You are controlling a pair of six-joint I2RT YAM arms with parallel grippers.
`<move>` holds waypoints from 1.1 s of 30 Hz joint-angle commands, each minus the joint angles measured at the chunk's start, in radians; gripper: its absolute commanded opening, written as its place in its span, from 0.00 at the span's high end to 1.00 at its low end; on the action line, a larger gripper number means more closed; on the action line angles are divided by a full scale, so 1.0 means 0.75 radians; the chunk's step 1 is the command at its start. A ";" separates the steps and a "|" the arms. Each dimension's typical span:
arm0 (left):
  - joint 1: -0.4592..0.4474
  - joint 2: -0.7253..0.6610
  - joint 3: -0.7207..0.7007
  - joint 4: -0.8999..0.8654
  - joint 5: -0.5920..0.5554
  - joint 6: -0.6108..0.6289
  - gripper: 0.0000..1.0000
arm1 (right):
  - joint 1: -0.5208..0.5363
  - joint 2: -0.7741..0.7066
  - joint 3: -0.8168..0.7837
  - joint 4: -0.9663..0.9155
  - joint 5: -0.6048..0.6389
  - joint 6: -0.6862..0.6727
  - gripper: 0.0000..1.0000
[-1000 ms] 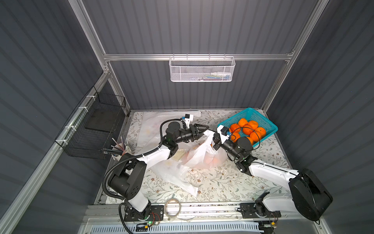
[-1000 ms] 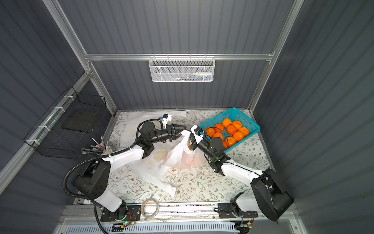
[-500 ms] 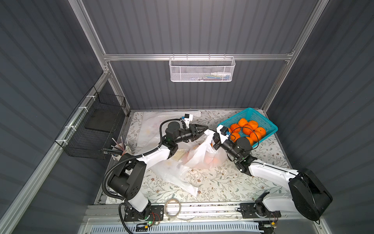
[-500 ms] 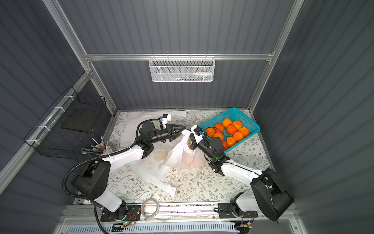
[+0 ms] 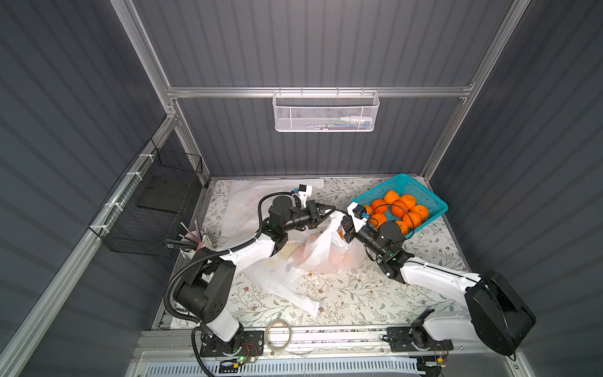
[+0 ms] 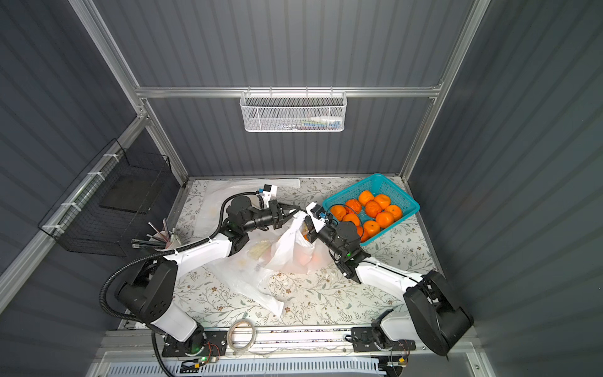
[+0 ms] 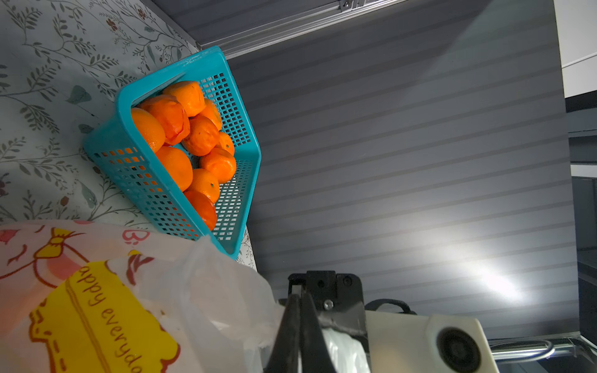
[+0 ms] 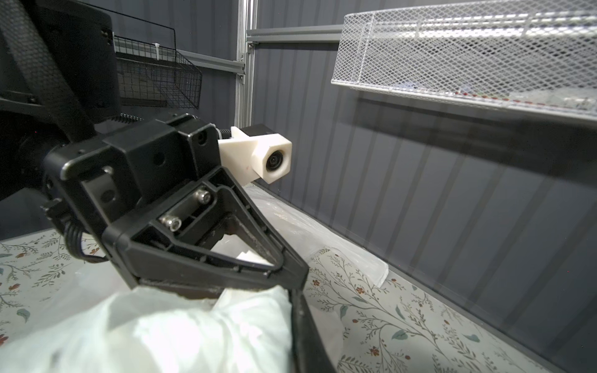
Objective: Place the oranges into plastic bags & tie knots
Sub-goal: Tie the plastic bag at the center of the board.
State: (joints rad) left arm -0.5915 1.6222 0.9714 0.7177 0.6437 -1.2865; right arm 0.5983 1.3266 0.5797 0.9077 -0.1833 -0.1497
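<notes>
Several oranges (image 5: 399, 209) (image 6: 372, 209) (image 7: 181, 145) lie in a teal basket (image 5: 404, 178) (image 6: 378, 178) at the back right. A printed white plastic bag (image 5: 323, 251) (image 6: 287, 248) (image 7: 129, 306) (image 8: 161, 336) stands mid-table, and oranges show faintly through its side. My left gripper (image 5: 331, 211) (image 6: 298, 210) (image 7: 300, 300) is shut on the bag's raised top edge. My right gripper (image 5: 344, 228) (image 6: 308, 230) sits at the bag's mouth from the other side. Only one of its fingers (image 8: 307, 336) shows, pressed against plastic. No knots are visible.
Flat spare bags (image 5: 248, 202) lie at the back left, and another spreads toward the front (image 5: 293, 287). A cup of pens (image 5: 192, 241) stands by the left edge under a black wire basket (image 5: 156, 209). A white mesh basket (image 5: 326, 112) hangs on the back wall.
The left gripper's jaws have closed on the bag's top edge. Both arms have stayed almost where they were.
</notes>
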 commanded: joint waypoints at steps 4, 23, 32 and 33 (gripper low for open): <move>-0.011 -0.043 0.041 -0.057 -0.011 0.083 1.00 | -0.007 -0.196 -0.063 -0.156 0.099 -0.060 0.46; -0.010 -0.068 0.037 -0.207 -0.126 0.255 1.00 | 0.009 -0.817 -0.023 -0.923 -0.417 1.070 0.25; -0.011 -0.092 0.020 -0.216 -0.137 0.273 1.00 | 0.160 -0.614 0.146 -1.051 -0.221 1.072 0.21; -0.011 -0.093 0.020 -0.215 -0.138 0.272 1.00 | 0.160 -0.594 0.159 -1.049 -0.218 1.066 0.21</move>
State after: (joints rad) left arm -0.5953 1.5917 0.9817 0.5606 0.5480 -1.1099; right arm 0.7132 0.8566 0.6479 0.1394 -0.3950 0.6308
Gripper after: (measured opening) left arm 0.049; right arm 0.786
